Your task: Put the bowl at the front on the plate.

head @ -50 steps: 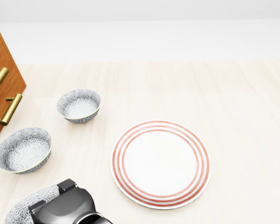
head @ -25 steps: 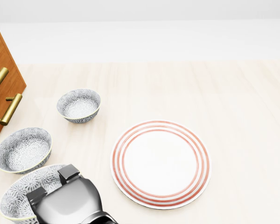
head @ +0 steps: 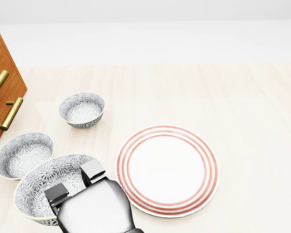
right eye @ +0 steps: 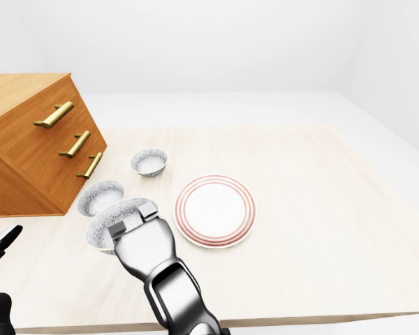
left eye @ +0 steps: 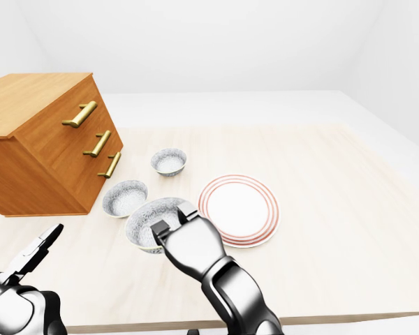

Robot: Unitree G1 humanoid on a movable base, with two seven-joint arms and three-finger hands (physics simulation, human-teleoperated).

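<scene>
Open tabletop (head: 252, 107) right of and above the plate (head: 167, 170). Left of it, a small bowl (head: 81, 109), a mid-sized bowl (head: 24, 155) and the drawer chest (left eye: 38, 139) crowd my right hand (head: 94, 204), clamped on the big bowl (head: 43, 187).

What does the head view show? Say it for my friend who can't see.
The robot's right hand grips the rim of a patterned bowl, just left of a red-ringed plate on a wooden table. Two smaller patterned bowls and a wooden drawer chest lie toward the upper left.
</scene>
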